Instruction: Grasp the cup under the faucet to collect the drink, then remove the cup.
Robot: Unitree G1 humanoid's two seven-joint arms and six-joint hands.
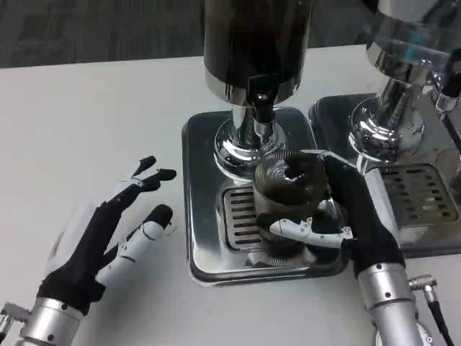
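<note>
A ribbed clear cup (288, 189) with dark drink in it stands over the drip grate (241, 216) of the steel tray (205, 194), just in front and to the right of the black faucet (261, 97) of the dark dispenser (256, 43). My right hand (346, 216) grips the cup from the right, thumb across its front. My left hand (115, 238) hovers over the white table left of the tray, fingers spread, holding nothing.
A second chrome dispenser (392, 86) with its own drip tray (425, 198) stands at the right, close to my right forearm. A black cable (436, 317) runs by the right wrist. Bare white table (94, 115) lies to the left.
</note>
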